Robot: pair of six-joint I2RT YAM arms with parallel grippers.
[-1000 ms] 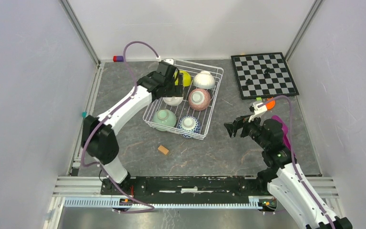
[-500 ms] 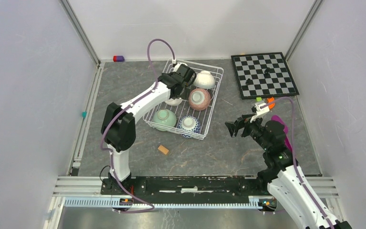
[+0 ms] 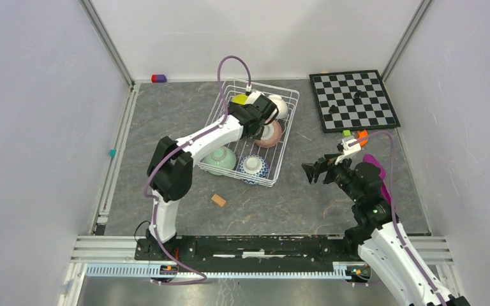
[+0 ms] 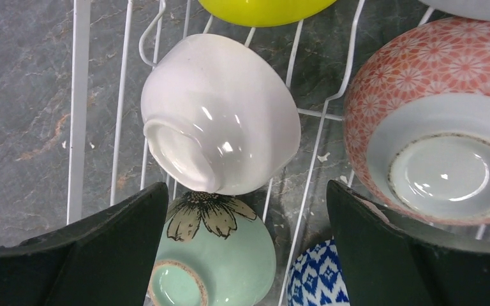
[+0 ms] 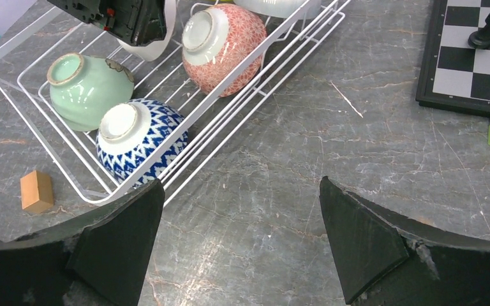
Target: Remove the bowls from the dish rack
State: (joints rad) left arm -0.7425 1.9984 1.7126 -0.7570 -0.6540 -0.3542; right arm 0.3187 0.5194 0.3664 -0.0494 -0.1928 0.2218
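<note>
Over the last second the left arm lowers its gripper a little over the dish rack [image 4: 76, 108]. The left gripper [image 4: 247, 188] now hangs over the tipped white bowl [image 4: 220, 115], fingers spread wide, holding nothing. The right gripper [image 5: 240, 183] is unmoved, right of centre in the overhead view, fingers also apart and empty. Judgement: this is the approach for a first pick, and no bowl is out yet. Count, all inside the rack at upper middle of the overhead view: white bowl, second white bowl [image 3: 279, 105], yellow-green bowl [image 4: 261, 7], pink bowl [image 4: 434, 121], pale green bowl [image 4: 220, 255], blue-and-white bowl [image 4: 319, 280]. Six bowls, one rack.
</note>
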